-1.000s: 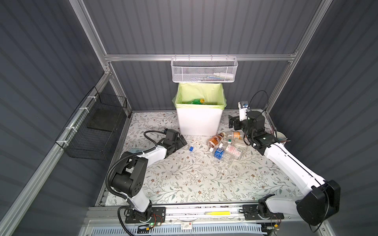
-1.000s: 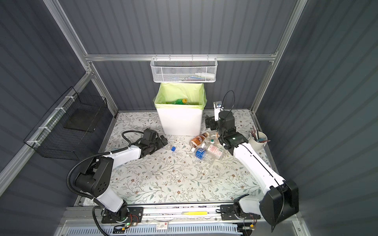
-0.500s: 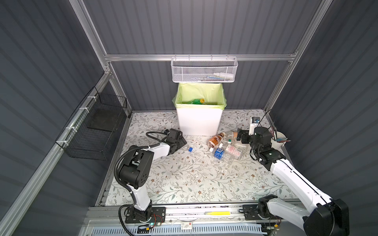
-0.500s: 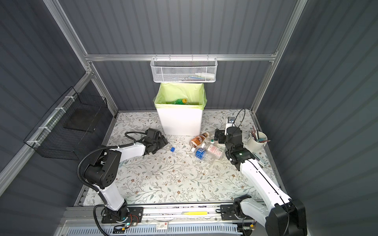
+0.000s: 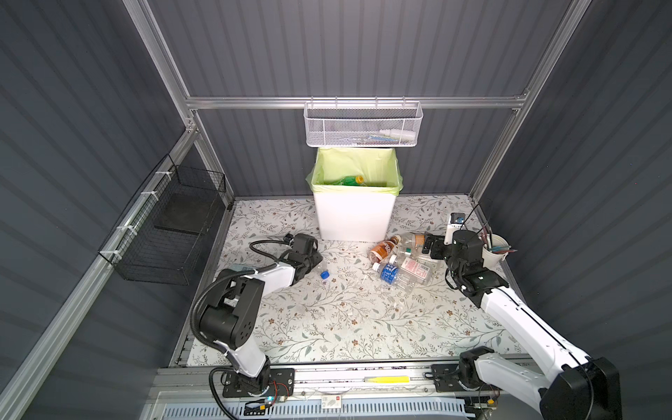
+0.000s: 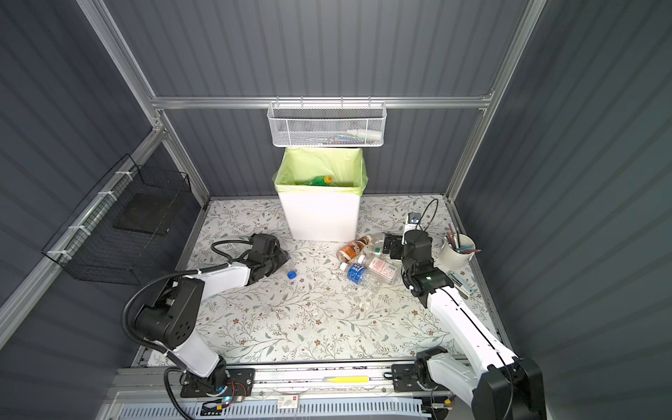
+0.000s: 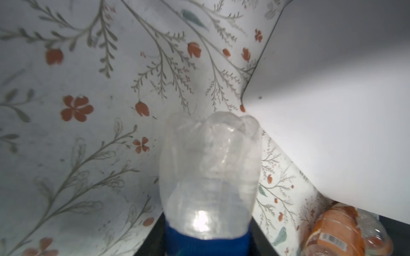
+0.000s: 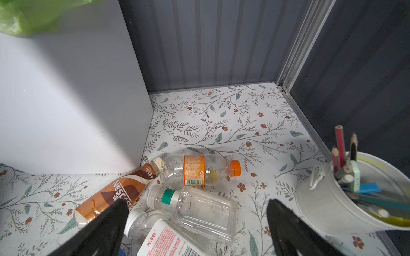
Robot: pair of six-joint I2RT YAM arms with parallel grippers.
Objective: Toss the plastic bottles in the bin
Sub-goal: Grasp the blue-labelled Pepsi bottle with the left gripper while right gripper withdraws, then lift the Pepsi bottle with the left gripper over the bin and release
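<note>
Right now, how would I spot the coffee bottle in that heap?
Find the tall white bin with the green liner at the back. Bottles lie heaped on the floral mat by its front right corner. The coffee bottle is the only one wrapped in brown; its neighbours are clear.

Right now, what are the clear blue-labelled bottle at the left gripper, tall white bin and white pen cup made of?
Clear blue-labelled bottle: thin see-through plastic, lobed base, glossy highlight. Tall white bin: smooth matte walls, likely moulded plastic; green liner is thin crinkled film. White pen cup: smooth sheen, with a side lug, perhaps painted metal; unsure.
</note>
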